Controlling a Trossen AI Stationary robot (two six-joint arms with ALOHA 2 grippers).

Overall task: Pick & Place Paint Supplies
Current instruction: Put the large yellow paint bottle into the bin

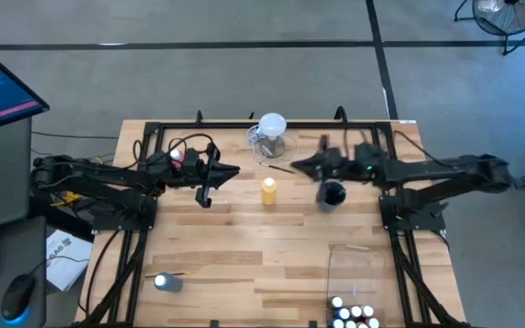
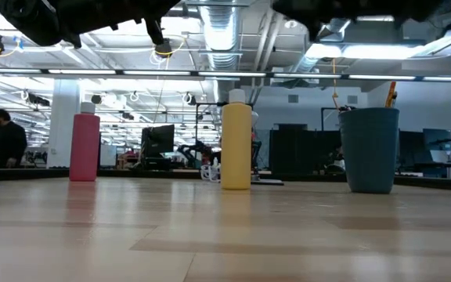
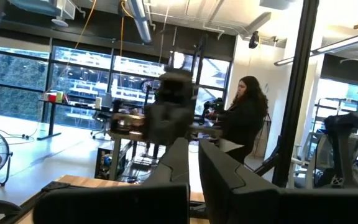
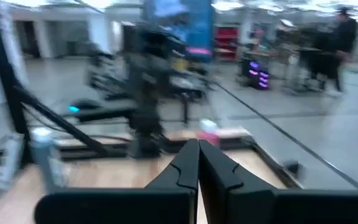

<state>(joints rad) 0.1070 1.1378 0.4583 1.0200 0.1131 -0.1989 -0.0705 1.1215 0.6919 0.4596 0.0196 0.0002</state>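
At mid-table, the yellow squeeze bottle (image 1: 268, 190) stands upright between two raised arms, long axis vertical, its white cap on top. From the left gripper (image 1: 232, 170), whose fingers are pressed shut on nothing, the bottle lies toward four o'clock, just beside the tip in the overhead view. From the right gripper (image 1: 298, 166), likewise shut and empty, it lies toward seven o'clock, also near. Judged from above, the two tips are about equally close, so either arm could take it, and either would have to open before descending.

One pink-red squeeze bottle (image 1: 178, 157) stands upright at the left arm's ten o'clock, partly under the arm. One dark blue cup (image 1: 333, 195) stands at the right gripper's four o'clock, with what looks like a brush handle showing above its rim in the low view. One thin dark paintbrush (image 1: 281, 167) lies flat near the white globe lamp at the table's twelve o'clock. One grey object with a pale top (image 1: 165, 282) lies at seven o'clock. At five o'clock a clear bin (image 1: 354, 264) holds small white-capped paint bottles (image 1: 352, 315); about eight caps show, with the frame edge hiding any others.
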